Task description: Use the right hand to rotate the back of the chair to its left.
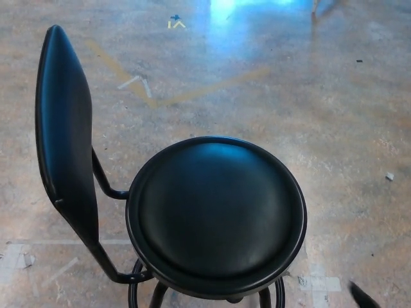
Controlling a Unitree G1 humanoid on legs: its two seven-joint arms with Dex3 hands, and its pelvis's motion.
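A black chair stands on the floor in the head view. Its round padded seat (216,215) fills the middle of the picture. The tall padded backrest (64,135) stands edge-on at the left of the seat, joined to it by a bent black tube (106,183). Only a dark blurred sliver of my right hand (363,296) shows, at the bottom right corner, well apart from the chair. Nothing touches the backrest. My left hand does not show.
The floor is mottled tan concrete with yellow painted lines (192,90) and white tape marks (138,81) beyond the chair. Tape patches (318,281) lie by the chair's base. A small pale scrap (388,176) lies at the right.
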